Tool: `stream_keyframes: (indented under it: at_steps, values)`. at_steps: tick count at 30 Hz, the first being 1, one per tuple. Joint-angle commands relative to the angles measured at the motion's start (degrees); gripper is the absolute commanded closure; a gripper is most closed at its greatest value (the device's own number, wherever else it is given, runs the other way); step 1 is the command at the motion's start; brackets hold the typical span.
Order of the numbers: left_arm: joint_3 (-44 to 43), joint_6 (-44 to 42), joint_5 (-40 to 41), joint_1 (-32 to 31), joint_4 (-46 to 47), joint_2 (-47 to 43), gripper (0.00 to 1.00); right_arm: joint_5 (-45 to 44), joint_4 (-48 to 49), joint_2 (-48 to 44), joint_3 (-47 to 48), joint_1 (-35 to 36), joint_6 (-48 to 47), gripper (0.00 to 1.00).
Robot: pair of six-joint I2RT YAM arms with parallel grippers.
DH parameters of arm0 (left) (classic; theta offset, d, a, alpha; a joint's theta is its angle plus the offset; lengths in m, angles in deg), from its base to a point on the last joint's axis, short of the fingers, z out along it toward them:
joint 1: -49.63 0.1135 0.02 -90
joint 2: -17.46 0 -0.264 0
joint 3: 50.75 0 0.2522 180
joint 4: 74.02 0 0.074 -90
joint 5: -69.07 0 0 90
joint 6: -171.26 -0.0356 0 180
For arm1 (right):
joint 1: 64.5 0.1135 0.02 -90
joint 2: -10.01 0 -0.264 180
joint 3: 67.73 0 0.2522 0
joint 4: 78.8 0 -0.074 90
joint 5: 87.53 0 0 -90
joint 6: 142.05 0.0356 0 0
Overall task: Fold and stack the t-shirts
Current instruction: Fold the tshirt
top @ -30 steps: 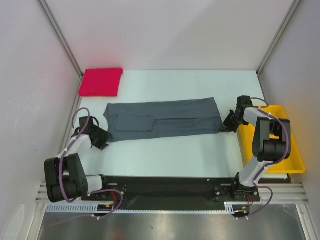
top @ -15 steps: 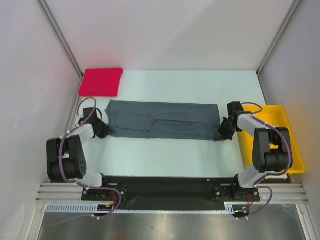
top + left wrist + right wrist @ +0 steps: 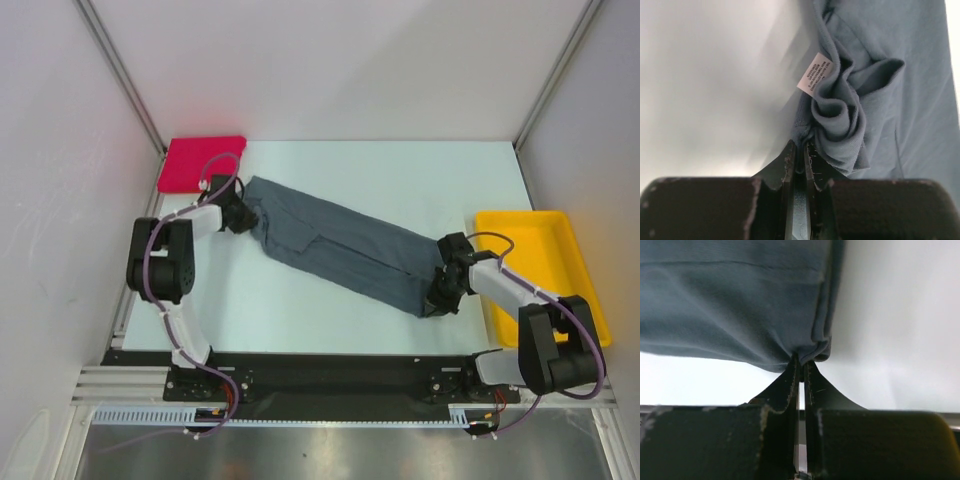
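One grey shirt (image 3: 340, 245), ends pinched by left tool (image 3: 245, 217) and right tool (image 3: 438, 298), red shirt (image 3: 195, 165) far-left, yellow tray (image 3: 540, 270) right

Right tool (image 3: 800, 371) pinches grey shirt (image 3: 735, 300) edge — cloth bunched.

Grey t-shirt (image 3: 345, 250) folded lengthwise, stretched diagonally; red t-shirt (image 3: 200, 163) folded at far-left corner

A yellow plastic tray (image 3: 540, 240) lies at the right edge of the white table (image 3: 400, 175), beside the wall
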Motion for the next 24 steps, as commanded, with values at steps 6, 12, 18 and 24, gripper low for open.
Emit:
stream_keyframes:
  at_steps: [6,12,18,24]
  values:
    - [-22.75,-0.49,-2.72,-4.40,-5.00,16.52,0.87,0.78,-4.24,-5.09,-2.09,3.72,0.95,0.98]
    - [-40.08,-1.46,-7.63,-5.98,-5.80,26.30,0.88,3.50,-1.52,-2.81,-2.27,7.23,1.82,0.98]
    - [-55.01,-1.29,-11.41,-5.81,-1.25,36.57,0.88,7.88,4.01,1.49,-0.60,13.21,7.52,0.99]
    - [-61.26,-0.48,-14.59,-3.79,4.76,40.54,0.88,9.39,10.86,2.55,0.28,16.20,17.54,1.00]
